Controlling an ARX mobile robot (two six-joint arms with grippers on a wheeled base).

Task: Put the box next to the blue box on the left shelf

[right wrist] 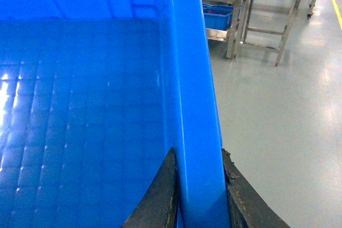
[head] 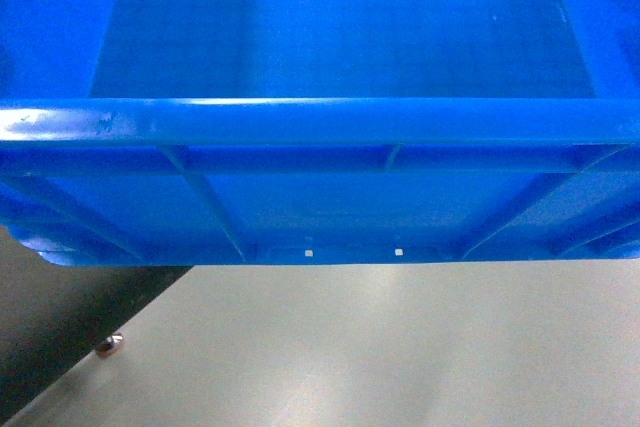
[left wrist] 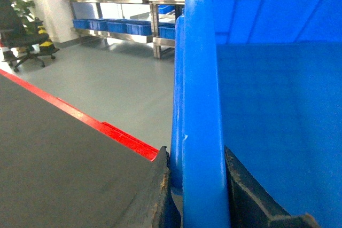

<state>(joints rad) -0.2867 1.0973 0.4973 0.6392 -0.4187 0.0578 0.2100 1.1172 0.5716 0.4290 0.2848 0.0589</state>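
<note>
Both tools are clamped on the box (head: 330,122): the left tool (left wrist: 199,185) grips its left rim, the right tool (right wrist: 199,196) its right rim. The box is held in the air, above the grey floor (right wrist: 278,132). So the lifting is done. The left shelf cannot be seen, so the carrying and placing are judged to remain.

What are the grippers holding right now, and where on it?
Both hold the large bright-blue plastic crate: the left gripper is clamped over its left rim, the right gripper over its right rim.
</note>
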